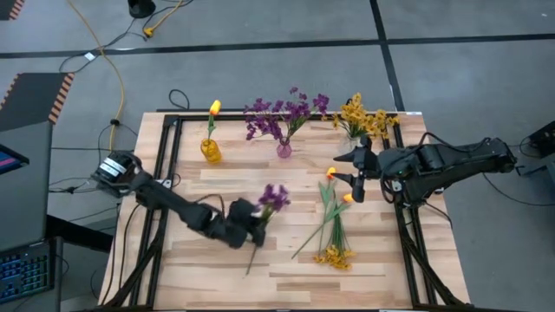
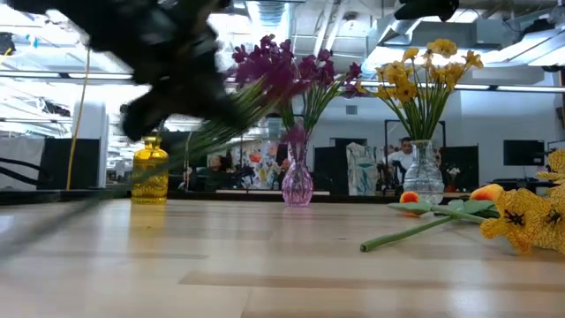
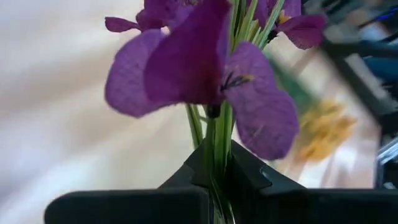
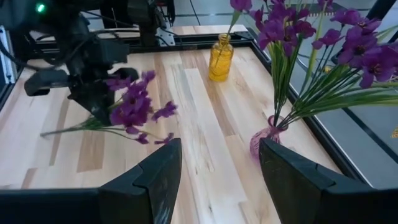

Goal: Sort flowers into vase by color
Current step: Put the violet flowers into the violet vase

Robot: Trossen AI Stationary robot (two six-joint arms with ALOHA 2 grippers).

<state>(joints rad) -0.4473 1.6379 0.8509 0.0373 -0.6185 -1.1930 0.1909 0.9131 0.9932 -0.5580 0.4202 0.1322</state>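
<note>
My left gripper (image 1: 257,218) is at the table's middle, shut on a purple sprig (image 1: 274,198) with long green stems. My right gripper (image 1: 345,168) hangs open and empty in the air at the right, above loose flowers. Those flowers, orange buds (image 1: 331,173) and a yellow cluster (image 1: 334,256), lie flat on the table. At the far side an amber vase (image 1: 211,151) holds one orange bud. A pink vase (image 1: 284,148) holds purple flowers, and a clear vase (image 2: 423,179) holds yellow ones. My left gripper pinches the purple sprig's bundle of green stems (image 3: 215,147) between its two fingers, just below the blossoms. The fingers lie across the stems. The blossoms stand out past the fingertips, higher than the stems, which trail back toward the near edge (image 1: 249,267).
A black metal frame (image 1: 165,156) runs along the table's left, far and right edges. Bare wood (image 1: 217,286) lies open at the near left. The three vases stand in a row along the far side.
</note>
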